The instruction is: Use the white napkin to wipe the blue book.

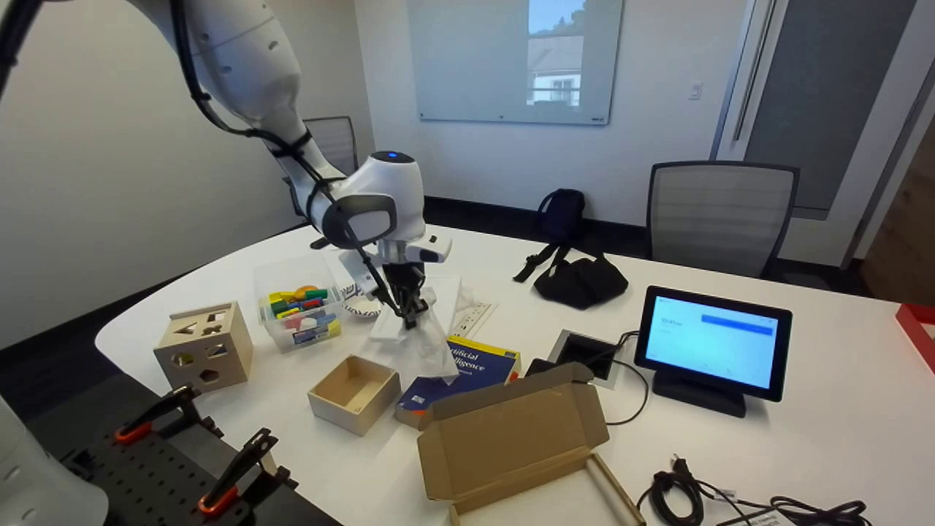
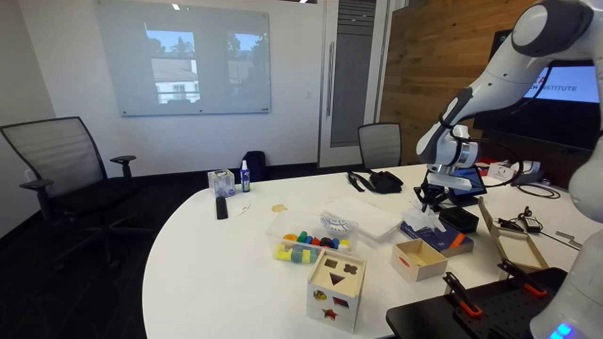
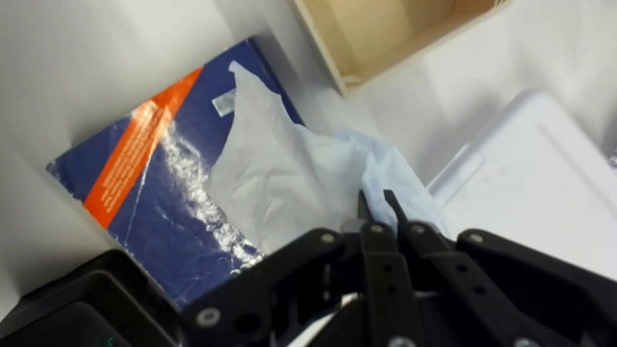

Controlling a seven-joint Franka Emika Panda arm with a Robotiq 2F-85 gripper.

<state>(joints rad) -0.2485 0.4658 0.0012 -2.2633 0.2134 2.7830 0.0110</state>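
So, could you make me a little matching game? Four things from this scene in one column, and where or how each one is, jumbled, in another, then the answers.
1. white napkin
2. blue book
3. tablet
4. wooden shape sorter

A. screen lit, on a black stand
B. lying flat, partly hidden by the white napkin
C. shaped holes cut in it
D. pinched in the tool

Pairs: 1-D, 2-B, 3-A, 4-C
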